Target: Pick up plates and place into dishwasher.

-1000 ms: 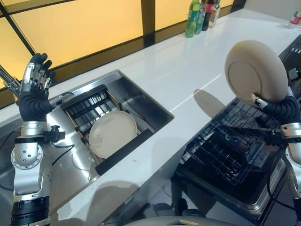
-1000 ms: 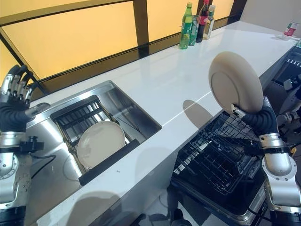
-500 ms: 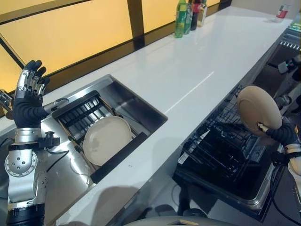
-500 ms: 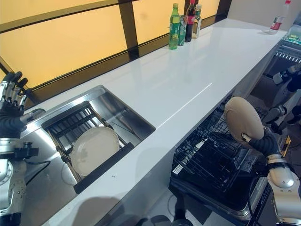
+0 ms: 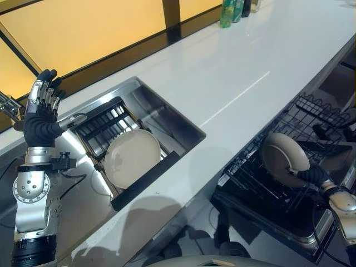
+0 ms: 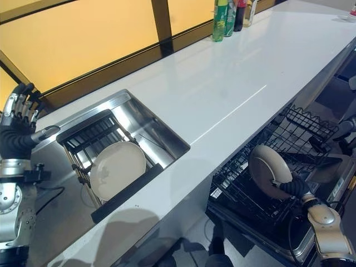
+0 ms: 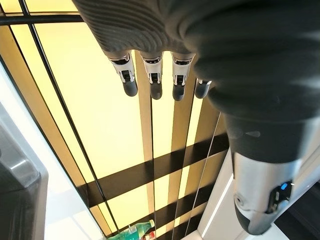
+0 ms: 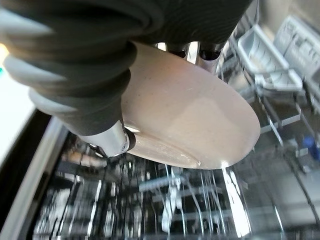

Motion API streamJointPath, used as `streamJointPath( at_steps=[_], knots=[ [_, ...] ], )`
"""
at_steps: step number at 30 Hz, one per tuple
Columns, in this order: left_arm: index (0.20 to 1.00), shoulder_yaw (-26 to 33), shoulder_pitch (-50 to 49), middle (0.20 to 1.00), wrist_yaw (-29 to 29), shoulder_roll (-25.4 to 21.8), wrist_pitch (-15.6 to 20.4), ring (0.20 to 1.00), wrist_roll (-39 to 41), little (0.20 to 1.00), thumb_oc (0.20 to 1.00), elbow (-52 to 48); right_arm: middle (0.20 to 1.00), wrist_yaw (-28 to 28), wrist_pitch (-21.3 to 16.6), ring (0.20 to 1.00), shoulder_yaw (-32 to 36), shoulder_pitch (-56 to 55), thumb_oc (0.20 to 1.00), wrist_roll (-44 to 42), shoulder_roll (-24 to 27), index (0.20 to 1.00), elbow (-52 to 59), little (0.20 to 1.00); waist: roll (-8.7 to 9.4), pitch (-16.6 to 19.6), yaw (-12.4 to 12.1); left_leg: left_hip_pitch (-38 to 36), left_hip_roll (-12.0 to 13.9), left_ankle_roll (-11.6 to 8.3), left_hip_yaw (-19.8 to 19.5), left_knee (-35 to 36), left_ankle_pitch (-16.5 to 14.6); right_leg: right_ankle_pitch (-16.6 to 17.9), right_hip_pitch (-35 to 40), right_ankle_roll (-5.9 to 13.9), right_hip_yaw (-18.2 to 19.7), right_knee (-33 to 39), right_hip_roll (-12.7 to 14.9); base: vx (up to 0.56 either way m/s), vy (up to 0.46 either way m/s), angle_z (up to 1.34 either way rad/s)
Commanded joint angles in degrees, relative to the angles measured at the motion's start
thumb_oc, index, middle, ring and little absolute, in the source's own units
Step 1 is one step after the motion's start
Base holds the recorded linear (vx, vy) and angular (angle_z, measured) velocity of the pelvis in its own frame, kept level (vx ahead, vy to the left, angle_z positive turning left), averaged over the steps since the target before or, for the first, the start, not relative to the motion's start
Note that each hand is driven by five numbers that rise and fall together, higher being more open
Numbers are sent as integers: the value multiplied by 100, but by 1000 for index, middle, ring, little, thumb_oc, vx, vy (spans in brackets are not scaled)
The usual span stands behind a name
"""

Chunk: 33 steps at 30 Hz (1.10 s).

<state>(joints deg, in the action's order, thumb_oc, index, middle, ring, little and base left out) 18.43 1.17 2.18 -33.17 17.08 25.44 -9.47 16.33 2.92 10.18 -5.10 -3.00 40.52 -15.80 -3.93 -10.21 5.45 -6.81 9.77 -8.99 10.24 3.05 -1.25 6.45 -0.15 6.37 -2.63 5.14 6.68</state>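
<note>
Left hand (image 5: 40, 114) is raised over the left end of the sink (image 5: 167, 119), fingers straight and spread, holding nothing; I see the same in its wrist view, fingers (image 7: 155, 80) extended against the amber window panels (image 5: 83, 28).

No readable writing anywhere I can make out. The bottles (image 6: 228, 14) at the far end of the counter (image 5: 239, 72) have labels, but they're too small to read.

In the sink, a black drying rack (image 5: 105, 125) holds one plate (image 5: 132, 157): round, cream-coloured, plain, lying tilted against the rack's near bar. A white countertop runs to the right of the sink, with one thin seam line across it.

Below the counter edge on the right, the dishwasher's wire basket (image 6: 247, 183) is pulled out. Second plate (image 5: 285, 158) is being lowered towards it, same cream colour, shallow with a raised rim, held tilted above the tines. In the right wrist view the plate (image 8: 195, 120) looks slightly speckled and glossy, with wire rack below it.

Right hand (image 5: 311, 176) is moving down above the basket, thumb and fingers pinched on that plate's lower rim.
</note>
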Motion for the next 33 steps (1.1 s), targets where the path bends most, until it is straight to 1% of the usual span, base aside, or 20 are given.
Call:
streamJointPath(
  at_steps=[1, 6, 9, 11, 16, 17, 19, 22, 27, 31, 33],
  knots=[
    [1000, -262, 493, 1000, -169, -704, 164, 1000, -231, 1000, 1000, 181, 200, 236, -326, 200, -157, 616, 200, -340, 417, 200, 42, 200, 335, 48, -3, 557, 175, 51, -222, -314, 346, -291, -27, 243, -83, -347, 317, 27, -63, 15],
    [1000, -272, 477, 1000, -98, -751, 110, 1000, -225, 1000, 1000, 264, 200, 451, -275, 200, -224, 586, 200, -294, 465, 200, -57, 200, 382, 34, -54, 518, 206, 38, -269, -309, 353, -292, 51, 239, -113, -319, 304, 53, -65, 6],
    [1000, -269, 465, 1000, -22, -767, 88, 1000, -117, 1000, 1000, 292, 200, 510, -273, 200, -302, 559, 200, -109, 475, 200, -144, 200, 402, 26, -82, 523, 228, 30, -276, -327, 357, -297, 76, 235, -131, -309, 301, 49, -58, 3],
    [1000, -279, 452, 1000, 69, -747, 93, 1000, 8, 1000, 1000, 266, 200, 606, -219, 200, -404, 551, 200, 224, 490, 200, -200, 200, 409, 1, -110, 548, 244, 21, -291, -343, 370, -298, 77, 230, -133, -307, 297, 23, -57, 2],
    [1000, -399, 556, 1000, 5, -810, 98, 1000, -60, 1000, 1000, 131, 200, 775, -27, 200, -700, 660, 200, 485, 533, 200, -167, 200, 422, -150, -145, 626, 248, 20, -356, -357, 404, -287, 44, 218, -123, -306, 299, -30, -51, 1],
    [1000, -492, 656, 1000, -48, -848, 83, 1000, -114, 1000, 1000, 142, 200, 858, 12, 200, -886, 747, 200, 657, 552, 200, -225, 200, 426, -210, -172, 668, 251, 18, -379, -357, 420, -275, 14, 220, -131, -304, 307, -62, -64, 4],
    [1000, -583, 793, 1000, -128, -898, 50, 1000, -128, 1000, 1000, 158, 200, 854, 18, 200, -1113, 862, 200, 785, 583, 200, -343, 200, 426, -285, -192, 739, 249, 15, -406, -387, 431, -266, -31, 221, -134, -316, 320, -81, -65, 3],
    [1000, -729, 1027, 1000, -221, -1000, 68, 1000, -101, 1000, 1000, 192, 200, 827, 28, 200, -1502, 1100, 200, 832, 628, 200, -445, 200, 395, -468, -227, 903, 243, 9, -483, -482, 458, -255, -129, 201, -113, -365, 330, -80, -44, 5],
    [1000, -822, 1183, 1000, -297, -1101, 88, 1000, -99, 1000, 1000, 135, 200, 928, 103, 200, -1895, 1351, 200, 1068, 606, 200, -469, 200, 338, -650, -264, 1041, 194, 22, -576, -494, 496, -222, -211, 196, -123, -360, 366, -73, -15, 3],
    [1000, -941, 1354, 1000, -326, -1115, 127, 1000, -144, 1000, 1000, 182, 200, 1202, 399, 200, -2258, 1615, 200, 1357, 545, 200, -670, 200, 307, -741, -289, 1109, 155, 28, -606, -493, 519, -198, -254, 186, -157, -360, 401, -59, 1, 1],
    [1000, -993, 1414, 1000, -383, -1135, 80, 1000, -162, 1000, 1000, 141, 200, 1126, 462, 200, -2426, 1649, 200, 1337, 525, 200, -744, 200, 301, -761, -298, 1102, 152, 27, -608, -477, 532, -193, -241, 181, -184, -352, 413, -27, 7, 7]
  ],
)
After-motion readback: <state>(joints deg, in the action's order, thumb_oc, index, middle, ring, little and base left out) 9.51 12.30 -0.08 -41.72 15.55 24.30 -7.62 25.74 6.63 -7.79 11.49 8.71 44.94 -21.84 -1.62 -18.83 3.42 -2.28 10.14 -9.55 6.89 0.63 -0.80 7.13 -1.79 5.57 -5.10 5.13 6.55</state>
